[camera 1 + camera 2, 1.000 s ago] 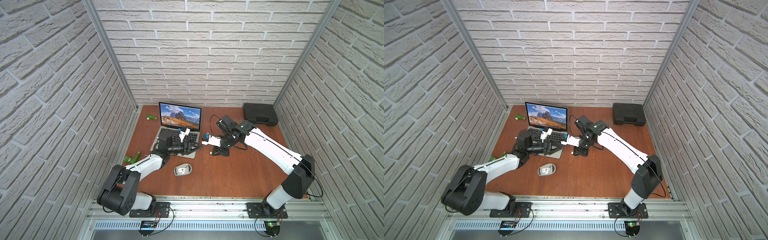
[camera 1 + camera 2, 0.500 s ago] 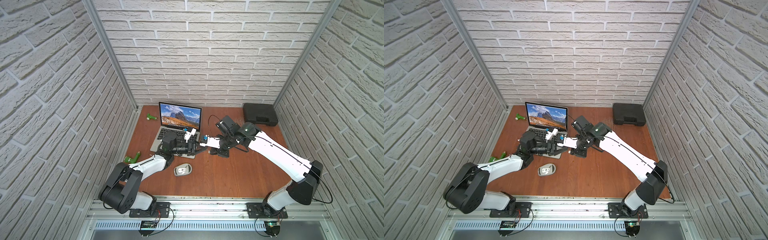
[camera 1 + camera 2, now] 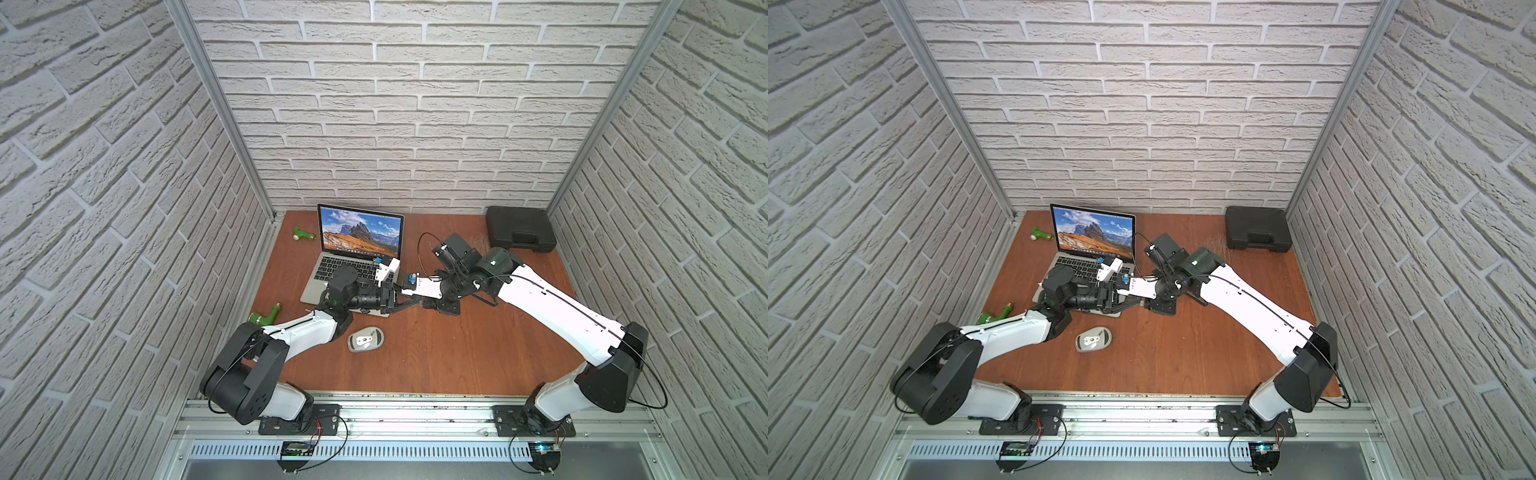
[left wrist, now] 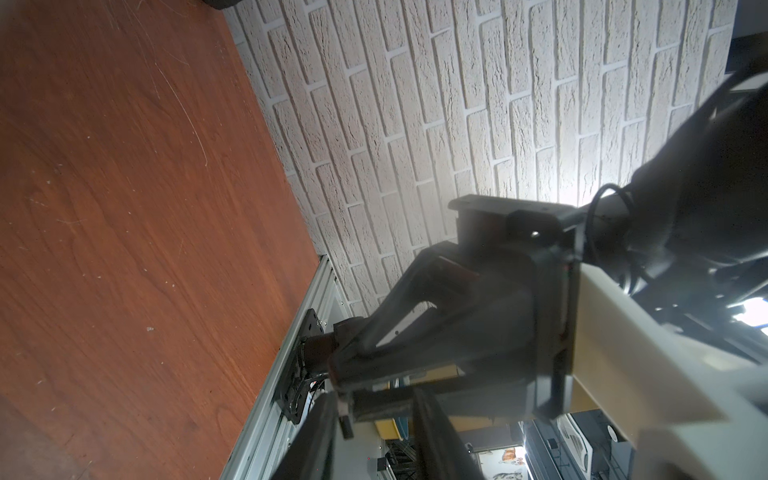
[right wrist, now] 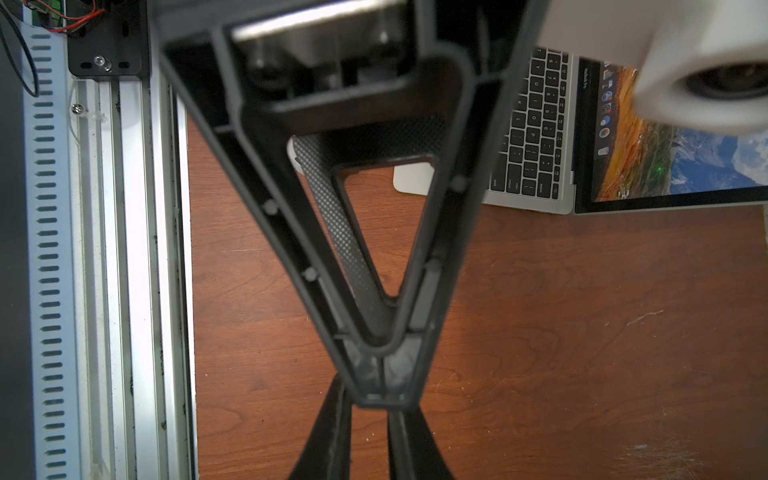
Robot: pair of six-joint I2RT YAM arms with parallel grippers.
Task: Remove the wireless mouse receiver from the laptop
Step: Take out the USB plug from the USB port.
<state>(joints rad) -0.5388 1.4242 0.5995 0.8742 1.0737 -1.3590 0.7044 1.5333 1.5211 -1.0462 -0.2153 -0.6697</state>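
Reddish-brown wood forms the table (image 3: 457,353), closed in by three white brick walls (image 3: 415,124). Both top views give the whole layout. One silver laptop (image 3: 361,230) stands open near the far left corner, its screen showing a mountain landscape. One black case (image 3: 519,235) lies in the far right corner. One light-grey mouse (image 3: 365,338) rests nearer the front edge, left of the middle. Two green pieces lie along the left edge: one green piece (image 3: 303,235) beside the laptop's screen, the other green piece (image 3: 266,318) farther forward. Two arms, the left arm (image 3: 299,332) and the right arm (image 3: 552,307), reach in from the front edge and meet tip to tip just beside the laptop's near right corner. The top views are too distant to show clearly what sits between the tips.

The wrist views fill that in. The right wrist view shows the left gripper (image 5: 376,390) side-on, its fingers one behind the other in a large V. The right gripper (image 5: 370,415) has its two dark fingers (image 5: 328,436) to either side of that tip, nearly closed. Only this view shows the laptop's black keys and dock icons up close. The left wrist view shows the wireless mouse receiver (image 4: 346,424), one tiny dark stub pinched in the right gripper's tip, between the left fingers. Whether a left finger touches it cannot be told. The receiver is clear of the laptop, above the table.
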